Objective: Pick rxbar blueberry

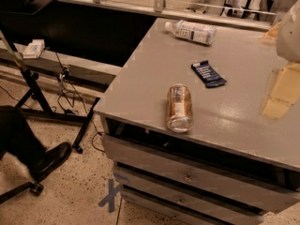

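Observation:
The rxbar blueberry [208, 74] is a small flat navy-blue wrapper with white lettering. It lies flat on the grey cabinet top [140, 93], right of centre and turned diagonally. A brownish metallic can [179, 108] lies on its side in front of and to the left of the bar, near the front edge. A clear plastic bottle with a white label [192, 32] lies on its side at the back. A white rounded part of the robot [290, 32] shows at the right edge, to the right of the bar. The gripper itself is in view, open.
The cabinet has drawers [187, 177] below its front edge. The yellowish gripper fingers are above the top at the right. At left are a black stand [33, 88], cables and a person's leg and shoe [44, 161] on the speckled floor.

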Controlling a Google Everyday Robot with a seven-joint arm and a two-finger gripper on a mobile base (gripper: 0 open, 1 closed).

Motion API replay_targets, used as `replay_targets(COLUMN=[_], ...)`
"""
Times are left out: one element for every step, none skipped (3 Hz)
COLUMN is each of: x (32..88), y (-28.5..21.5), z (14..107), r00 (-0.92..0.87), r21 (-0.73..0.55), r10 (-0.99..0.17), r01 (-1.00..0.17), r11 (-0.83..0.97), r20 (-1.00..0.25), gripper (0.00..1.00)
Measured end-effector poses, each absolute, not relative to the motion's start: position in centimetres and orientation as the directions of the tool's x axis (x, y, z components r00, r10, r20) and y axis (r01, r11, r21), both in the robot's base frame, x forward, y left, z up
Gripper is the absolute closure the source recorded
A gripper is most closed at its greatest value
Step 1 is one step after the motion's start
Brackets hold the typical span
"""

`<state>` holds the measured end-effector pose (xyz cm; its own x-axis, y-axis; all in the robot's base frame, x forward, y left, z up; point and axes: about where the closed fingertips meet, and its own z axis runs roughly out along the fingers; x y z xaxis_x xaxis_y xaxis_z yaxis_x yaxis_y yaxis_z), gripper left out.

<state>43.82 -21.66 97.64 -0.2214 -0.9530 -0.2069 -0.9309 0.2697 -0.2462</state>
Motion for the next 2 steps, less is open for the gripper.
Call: replay_targets(x=[43.8,46.6], y=[-21.7,-21.4], z=[97.6,97.0], r00=[-0.221,-0.253], r21=[-0.246,-0.263], r10=[-0.953,-0.925], r01=[-0.931,-0.907], r11=[0.27,0.328], r20=[-0.207,-0.283], gripper=[0.0,0.0])
